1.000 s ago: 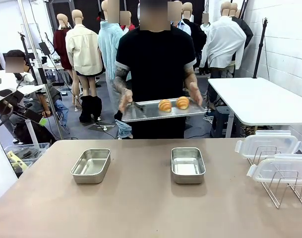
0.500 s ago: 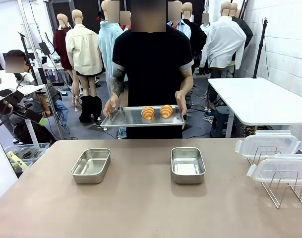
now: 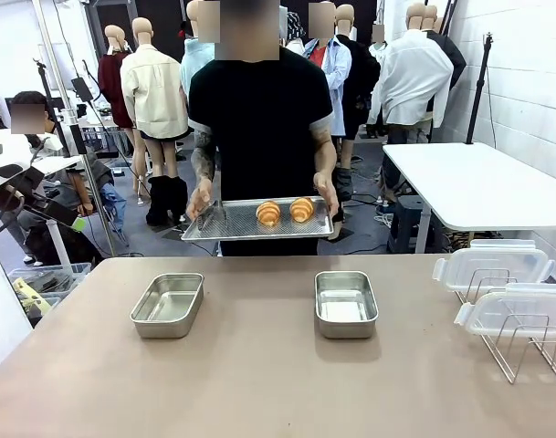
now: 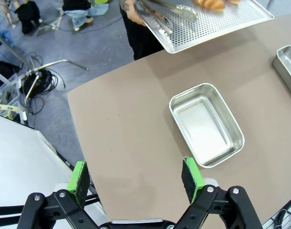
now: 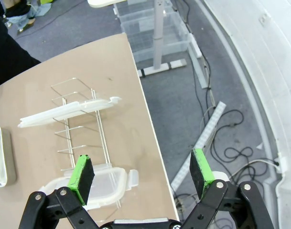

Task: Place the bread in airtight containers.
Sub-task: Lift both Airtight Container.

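Two croissants (image 3: 268,213) lie side by side on a perforated metal tray (image 3: 230,223), well apart from both containers. A person in a black T-shirt holds the tray level at the far edge of the surface (image 3: 259,383), with one hand (image 3: 201,195) at one short end and the other hand (image 3: 326,190) at the opposite end. Metal tongs (image 4: 170,8) rest on the tray near the croissants. On the surface sit two empty stainless-steel tins, set well apart: the left tin (image 3: 168,305) and the middle tin (image 3: 346,303). At the robot's right a wire rack (image 3: 526,354) carries two clear clip lids (image 3: 493,266). The left jaws stand wide apart and hold nothing; their green pads (image 4: 79,176) hang above the near corner of the surface, with the left tin ahead of them. The right jaws are also spread wide and empty, above the rack and lids at the right edge of the surface, with grey floor alongside
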You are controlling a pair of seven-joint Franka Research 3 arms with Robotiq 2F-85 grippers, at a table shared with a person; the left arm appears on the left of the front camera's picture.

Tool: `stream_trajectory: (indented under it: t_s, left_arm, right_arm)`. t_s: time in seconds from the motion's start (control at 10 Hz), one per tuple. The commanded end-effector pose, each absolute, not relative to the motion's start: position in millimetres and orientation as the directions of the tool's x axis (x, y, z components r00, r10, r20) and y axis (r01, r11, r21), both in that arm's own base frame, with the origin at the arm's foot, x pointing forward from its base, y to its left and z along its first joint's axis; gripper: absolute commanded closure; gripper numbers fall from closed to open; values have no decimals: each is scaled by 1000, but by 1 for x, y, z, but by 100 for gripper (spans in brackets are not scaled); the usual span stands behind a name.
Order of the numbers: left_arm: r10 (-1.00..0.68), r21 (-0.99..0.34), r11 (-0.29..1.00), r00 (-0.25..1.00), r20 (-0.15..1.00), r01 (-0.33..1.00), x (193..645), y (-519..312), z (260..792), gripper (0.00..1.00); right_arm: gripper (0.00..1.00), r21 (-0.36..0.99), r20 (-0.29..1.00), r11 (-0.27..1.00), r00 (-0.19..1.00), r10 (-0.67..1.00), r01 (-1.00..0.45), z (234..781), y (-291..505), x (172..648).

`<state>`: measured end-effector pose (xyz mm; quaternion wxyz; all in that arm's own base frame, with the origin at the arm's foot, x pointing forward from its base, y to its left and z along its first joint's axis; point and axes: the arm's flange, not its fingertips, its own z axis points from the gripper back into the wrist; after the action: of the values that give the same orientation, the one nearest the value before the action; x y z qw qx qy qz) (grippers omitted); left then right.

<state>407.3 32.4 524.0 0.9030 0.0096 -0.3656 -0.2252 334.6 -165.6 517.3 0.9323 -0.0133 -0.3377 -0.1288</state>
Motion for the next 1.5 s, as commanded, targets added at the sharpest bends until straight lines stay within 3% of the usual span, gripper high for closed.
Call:
stream_trajectory:
  t_s: [0.0,0.8,1.0,1.2,1.3,1.4]
  left_arm:
    - [-399,174,905,631,665,388,408,33,524,0]
    - [-399,174,905,631,665,388,408,33,524,0]
    - [-413,189,899,617,669,396,397,2,539,0]
    - [-446,236,887,601,663,398,381,-41,560,0]
    - [-458,225,880,624,633,418,379,-62,562,0]
    - [-436,239,900,722,537,366,383,-80,562,0]
  right_arm:
    - [0,74,634,969,739,-228,236,516,-166,335]
    - [0,62,633,966,739,-231,249,517,-166,335]
    - [0,6,590,964,777,-219,267,549,-117,343]
    - [0,-78,579,981,809,-101,178,585,-58,359]
    - [0,-74,555,985,827,-92,159,599,-27,373]
    - [0,-52,487,986,866,-114,159,609,8,394]
